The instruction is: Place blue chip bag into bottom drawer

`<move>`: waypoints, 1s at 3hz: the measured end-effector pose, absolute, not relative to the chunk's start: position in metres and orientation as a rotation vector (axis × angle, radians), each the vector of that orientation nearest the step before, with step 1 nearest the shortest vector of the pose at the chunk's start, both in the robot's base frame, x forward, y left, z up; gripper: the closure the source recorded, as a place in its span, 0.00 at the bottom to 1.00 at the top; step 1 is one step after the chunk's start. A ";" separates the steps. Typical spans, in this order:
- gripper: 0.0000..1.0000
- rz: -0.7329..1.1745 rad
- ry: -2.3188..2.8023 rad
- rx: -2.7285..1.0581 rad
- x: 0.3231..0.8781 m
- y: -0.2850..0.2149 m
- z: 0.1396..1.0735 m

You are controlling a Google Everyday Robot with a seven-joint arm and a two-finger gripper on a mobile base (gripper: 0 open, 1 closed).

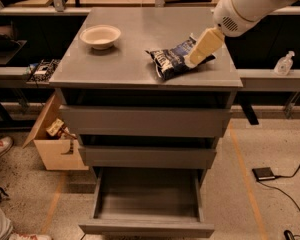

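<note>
**Gripper at the blue chip bag, drawer open below**

Nearest, the bottom drawer [147, 204] stands pulled out, so the place for the drop is ready. Above it, on the counter [130, 59], the blue chip bag [167, 61] lies near the right front edge. The gripper [192, 59] is at the bag's right end, well above it; how wide it is I cannot tell. I judge the grasp should take the crinkly foil well in from the corner, so it does not slip. The cream bowl [100, 35] sits farther back, well apart.
</note>
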State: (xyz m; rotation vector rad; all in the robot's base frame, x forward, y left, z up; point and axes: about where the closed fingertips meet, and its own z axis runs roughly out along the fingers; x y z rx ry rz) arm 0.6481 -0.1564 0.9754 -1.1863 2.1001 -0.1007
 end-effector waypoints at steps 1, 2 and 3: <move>0.00 -0.043 2.143 -1.171 0.678 -0.132 0.965; 0.00 -0.005 2.213 -1.198 0.704 -0.113 0.943; 0.00 -0.008 2.252 -1.236 0.715 -0.105 0.925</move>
